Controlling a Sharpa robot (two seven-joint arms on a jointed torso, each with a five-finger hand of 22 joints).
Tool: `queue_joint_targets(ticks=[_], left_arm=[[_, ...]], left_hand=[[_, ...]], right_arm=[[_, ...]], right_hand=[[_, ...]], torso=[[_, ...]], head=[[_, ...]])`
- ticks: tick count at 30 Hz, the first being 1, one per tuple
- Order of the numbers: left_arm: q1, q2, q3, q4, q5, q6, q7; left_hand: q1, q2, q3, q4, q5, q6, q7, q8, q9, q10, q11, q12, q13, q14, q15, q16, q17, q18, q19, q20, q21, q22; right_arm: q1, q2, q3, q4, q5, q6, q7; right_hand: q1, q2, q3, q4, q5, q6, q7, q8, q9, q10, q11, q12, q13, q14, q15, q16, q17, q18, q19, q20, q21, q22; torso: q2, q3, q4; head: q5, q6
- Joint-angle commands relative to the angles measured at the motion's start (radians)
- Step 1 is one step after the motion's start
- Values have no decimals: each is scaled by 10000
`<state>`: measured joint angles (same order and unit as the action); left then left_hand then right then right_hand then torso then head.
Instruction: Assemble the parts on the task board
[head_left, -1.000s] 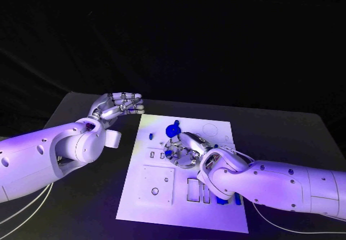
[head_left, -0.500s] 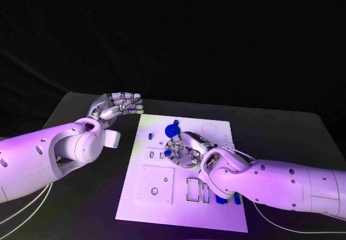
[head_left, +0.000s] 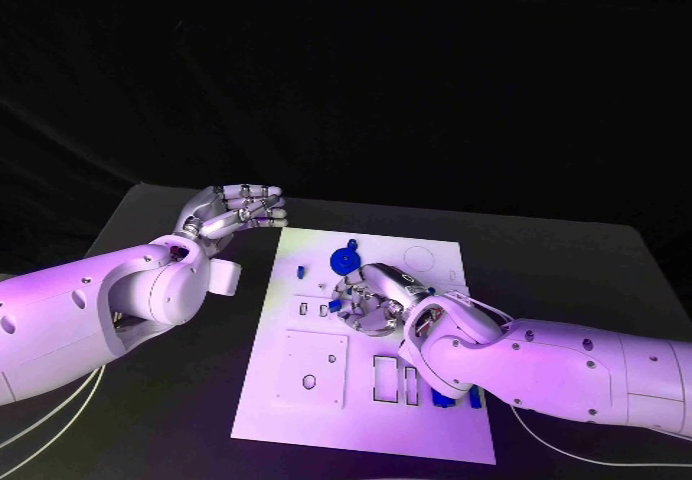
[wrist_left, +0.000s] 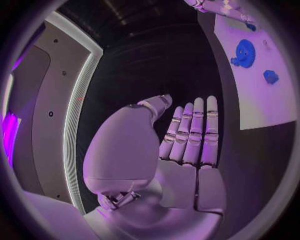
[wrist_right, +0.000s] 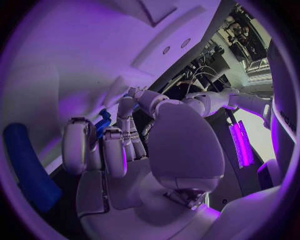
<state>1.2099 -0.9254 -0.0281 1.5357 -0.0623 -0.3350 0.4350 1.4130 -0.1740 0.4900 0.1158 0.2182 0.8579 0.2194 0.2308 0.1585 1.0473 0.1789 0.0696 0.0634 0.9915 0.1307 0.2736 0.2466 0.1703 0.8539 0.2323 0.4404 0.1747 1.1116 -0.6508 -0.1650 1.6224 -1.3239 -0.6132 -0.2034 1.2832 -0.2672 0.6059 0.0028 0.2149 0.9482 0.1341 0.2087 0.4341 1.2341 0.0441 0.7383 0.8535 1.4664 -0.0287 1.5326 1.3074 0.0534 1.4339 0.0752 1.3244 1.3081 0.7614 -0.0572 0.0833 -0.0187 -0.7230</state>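
- Task board lies flat in the middle of the dark tabletop, a white plate with bare tabletop on every side, widest to the right.
- Right robot hand rests over the board's centre, fingers curled down around a small blue part; in the right wrist view that blue part sits between the fingertips, so the hand grips it.
- Left robot hand hangs off the board, just beyond its far left corner, holding nothing; in the left wrist view the fingers lie straight and close together with the thumb apart.
- Round blue part sits on the board just beyond the right hand; the left wrist view shows it with a smaller blue piece near the board's edge.
- More blue pieces lie by the right forearm, partly hidden.
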Motion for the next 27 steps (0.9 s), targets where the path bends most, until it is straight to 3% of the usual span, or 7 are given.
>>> queue_joint_targets(ticks=[1,27], left_arm=[[2,15,6,13,-22,142,59],[-15,-1,5,3,-26,130,47]], left_hand=[[-48,37,-1,-41,-34,39,192,-34,-10,-51,29,-62,4,21,22,-32,10,87,-39,-5,31,9],[-48,37,-1,-41,-34,39,192,-34,-10,-51,29,-62,4,21,22,-32,10,87,-39,-5,31,9]], right_arm=[[-13,-22,-1,48,-198,177,-121],[-55,-161,-1,325,-322,126,-339]], right_hand=[[2,-110,-52,-7,35,47,9,-25,-14,104,2,165,129,754,36,-43,1186,75,8,60,-33,1128],[-10,-86,-129,6,36,187,-16,-34,-27,412,-18,987,822,756,20,-42,1191,73,25,55,-22,1147]], torso=[[0,0,1],[3,-2,4]], head=[[8,-4],[3,-1]])
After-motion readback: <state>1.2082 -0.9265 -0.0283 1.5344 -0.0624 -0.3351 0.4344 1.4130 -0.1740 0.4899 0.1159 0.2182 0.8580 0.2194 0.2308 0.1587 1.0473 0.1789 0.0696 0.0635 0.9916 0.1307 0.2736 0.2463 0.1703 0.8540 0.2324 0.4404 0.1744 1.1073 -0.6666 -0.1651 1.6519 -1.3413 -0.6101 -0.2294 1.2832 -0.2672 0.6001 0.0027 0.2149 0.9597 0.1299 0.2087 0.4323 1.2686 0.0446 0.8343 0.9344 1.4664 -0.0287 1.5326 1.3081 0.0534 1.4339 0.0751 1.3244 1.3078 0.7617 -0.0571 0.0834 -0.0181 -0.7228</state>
